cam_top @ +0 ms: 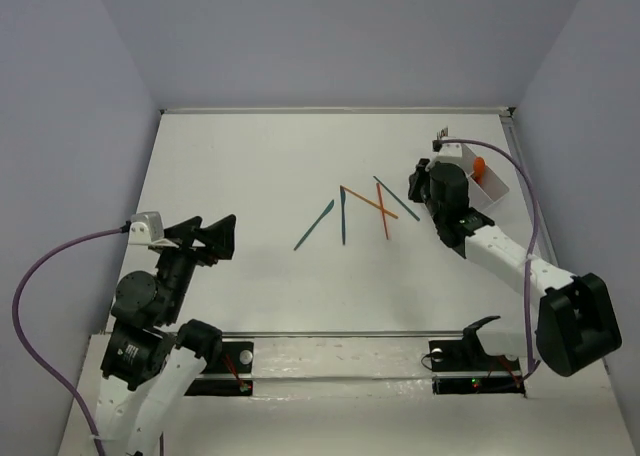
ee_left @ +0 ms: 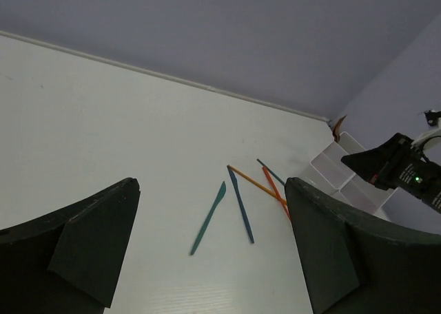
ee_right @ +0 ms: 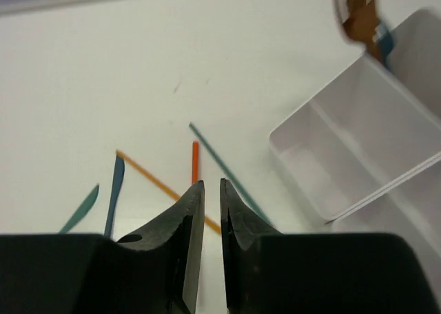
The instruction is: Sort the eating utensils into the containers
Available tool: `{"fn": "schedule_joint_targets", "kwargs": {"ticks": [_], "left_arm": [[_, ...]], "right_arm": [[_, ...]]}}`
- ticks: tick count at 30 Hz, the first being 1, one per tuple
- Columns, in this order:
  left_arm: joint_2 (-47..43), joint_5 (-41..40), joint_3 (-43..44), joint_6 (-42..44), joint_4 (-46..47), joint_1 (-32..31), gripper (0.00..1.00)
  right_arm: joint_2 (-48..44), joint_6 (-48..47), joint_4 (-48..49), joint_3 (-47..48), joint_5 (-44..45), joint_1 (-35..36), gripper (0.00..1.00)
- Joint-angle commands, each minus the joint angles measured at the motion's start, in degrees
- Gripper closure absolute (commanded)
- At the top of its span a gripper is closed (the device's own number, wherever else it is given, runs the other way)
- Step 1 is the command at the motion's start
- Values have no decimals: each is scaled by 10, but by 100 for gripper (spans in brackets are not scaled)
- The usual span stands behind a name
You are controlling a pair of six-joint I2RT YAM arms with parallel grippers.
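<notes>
Jon: Black jaws of the right gripper (ee_right: 209,190) fill the near edge of its wrist view. They're almost together, a thin slit between them and nothing in it.

Mia: And the left gripper (ee_left: 210,190)?

Jon: Jaws wide apart, hanging over the near left of the table (cam_top: 250,166), well apart from everything.

Mia: Where's the cutlery?

Jon: Five pieces lie flat mid-table. There's a teal knife (cam_top: 314,225) on the left, with a dark blue one (cam_top: 343,216) just beside it. Then a long orange utensil (cam_top: 368,203) and a shorter orange one (cam_top: 383,212) cross each other, with a slim teal one (cam_top: 397,199) beside them. The white tray (cam_top: 497,176) sits far right, just beyond the right gripper, with an orange piece (cam_top: 479,163) standing in a far compartment.

Mia: How will they handle?

Jon: Featherlight, I'd judge: thin, fairly stiff plastic, likely slick on that smooth top. Lying flat, they leave little to get under. I'd pinch across a handle on a free stretch, clear of the crossing. The slim teal one lies nearest the right jaws.

Mia: And the room?

Jon: Matte white table, pale lavender walls (cam_top: 330,36) on three sides, purple cables (cam_top: 537,231) trailing off the arms.
</notes>
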Motion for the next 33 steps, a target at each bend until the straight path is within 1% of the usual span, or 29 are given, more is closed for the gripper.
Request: {"fn": "schedule_joint_targets", "kwargs": {"ticks": [1, 2, 4, 5, 6, 8, 9, 11, 14, 17, 24, 28, 33], "left_arm": [[29, 14, -2, 9, 30, 14, 1], [37, 17, -2, 9, 32, 14, 1], [43, 24, -3, 10, 33, 28, 1], [44, 26, -3, 10, 33, 28, 1], [48, 28, -4, 10, 35, 34, 1], [52, 30, -4, 9, 34, 39, 1], [56, 31, -4, 10, 34, 39, 1], [58, 32, -4, 9, 34, 45, 1], [61, 33, -4, 10, 34, 45, 1], [61, 36, -4, 10, 34, 45, 1], [56, 36, -4, 11, 35, 45, 1], [51, 37, -4, 11, 35, 45, 1], [47, 36, -4, 11, 35, 45, 1]], "right_arm": [[68, 42, -146, 54, -97, 24, 70], [84, 40, -171, 75, -97, 30, 67], [129, 35, -174, 93, -97, 30, 63], [146, 34, -184, 105, -101, 30, 63], [178, 34, -189, 132, -102, 30, 63], [210, 29, -192, 156, -94, 30, 63], [243, 28, -218, 187, -85, 30, 64], [259, 27, -225, 214, -76, 30, 64], [325, 18, -268, 267, -48, 30, 66], [358, 8, -288, 310, -45, 30, 68], [438, 3, -337, 396, -49, 24, 68], [463, 3, -344, 421, -51, 18, 68], [505, -1, -376, 462, -58, 18, 71]]}}
